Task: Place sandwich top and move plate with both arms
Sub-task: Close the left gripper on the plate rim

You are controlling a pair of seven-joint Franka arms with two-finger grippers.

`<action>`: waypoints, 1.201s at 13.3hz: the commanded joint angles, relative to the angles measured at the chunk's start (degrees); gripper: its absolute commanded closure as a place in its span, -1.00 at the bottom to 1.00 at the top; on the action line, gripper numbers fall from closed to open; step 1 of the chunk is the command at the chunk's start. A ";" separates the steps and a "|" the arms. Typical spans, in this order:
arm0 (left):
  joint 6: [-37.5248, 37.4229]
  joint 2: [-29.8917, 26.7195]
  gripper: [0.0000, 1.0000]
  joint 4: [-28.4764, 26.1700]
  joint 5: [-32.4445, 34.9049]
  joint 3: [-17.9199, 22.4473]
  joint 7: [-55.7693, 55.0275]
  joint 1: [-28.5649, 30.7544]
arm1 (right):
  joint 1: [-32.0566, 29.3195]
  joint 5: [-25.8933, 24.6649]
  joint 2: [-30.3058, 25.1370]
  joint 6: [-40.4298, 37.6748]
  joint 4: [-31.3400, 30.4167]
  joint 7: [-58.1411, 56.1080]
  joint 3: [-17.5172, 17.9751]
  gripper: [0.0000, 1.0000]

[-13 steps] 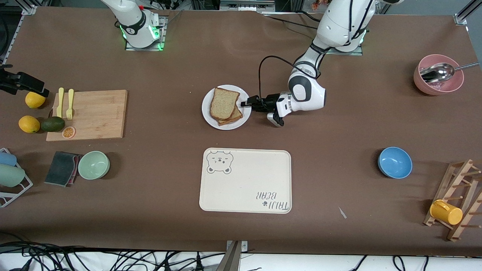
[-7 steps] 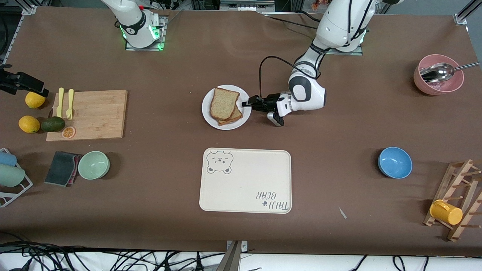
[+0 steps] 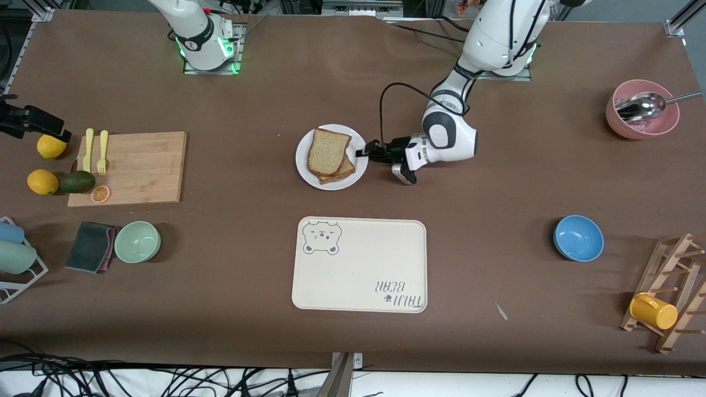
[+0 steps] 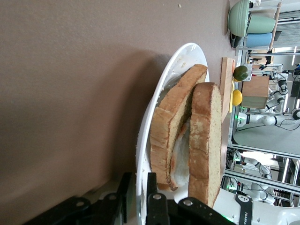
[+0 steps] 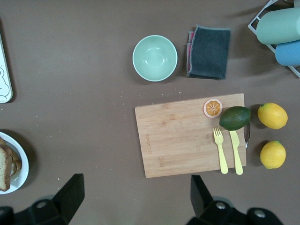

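The white plate (image 3: 306,170) sits mid-table with the sandwich top (image 3: 329,150) lying on a second slice. In the left wrist view the sandwich top (image 4: 206,140) leans on the lower slice, with egg white between them, on the plate (image 4: 157,89). My left gripper (image 3: 365,150) is at the plate's edge toward the left arm's end; its fingers (image 4: 151,187) close on the rim from above and below. My right gripper (image 5: 136,187) is open and empty, high over bare table beside the cutting board (image 5: 190,133); it is at the left edge of the front view.
The cream bear-print tray (image 3: 359,264) lies nearer the front camera than the plate. A cutting board (image 3: 128,168) with a fork, knife, avocado and lemons, a green bowl (image 3: 137,241) and a cloth are toward the right arm's end. A blue bowl (image 3: 578,237), pink bowl (image 3: 641,108) and mug rack are toward the left arm's end.
The left gripper has edged slightly onto the plate rim and its fingers have drawn together. The plate and bread have not moved.
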 commanded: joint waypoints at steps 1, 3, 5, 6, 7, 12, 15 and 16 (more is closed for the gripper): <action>-0.26 -0.39 0.63 -0.75 -2.99 0.10 2.45 -0.44 | -0.15 0.46 0.25 -0.01 0.89 0.45 0.19 -1.00; -0.26 -0.30 0.70 -0.75 -3.08 0.01 2.36 -0.44 | -0.15 0.46 0.25 -0.01 0.98 0.45 0.19 -1.00; -0.26 -0.30 0.80 -0.84 -3.08 0.01 2.36 -0.43 | -0.15 0.28 0.25 -0.01 0.89 0.37 0.19 -1.00; -0.26 -0.30 0.86 -0.84 -3.08 0.01 2.36 -0.52 | -0.15 0.19 0.25 -0.10 0.98 0.37 0.19 -1.00; -0.34 -0.30 0.94 -0.84 -3.08 0.01 2.36 -0.52 | -0.33 -0.07 0.16 -0.10 0.98 0.28 0.10 -1.00; -0.34 -0.30 0.98 -0.84 -3.08 0.01 2.28 -0.44 | -0.42 0.02 0.16 -0.10 1.16 -0.07 -0.16 -1.00; -0.34 -0.30 1.00 -0.84 -3.16 0.01 2.01 -0.44 | -0.42 -0.16 0.16 -0.10 1.16 0.01 -0.08 -1.00; -0.34 -0.30 1.00 -0.84 -3.16 0.01 1.93 -0.43 | -0.24 -0.07 0.16 -0.10 1.16 0.19 0.01 -1.00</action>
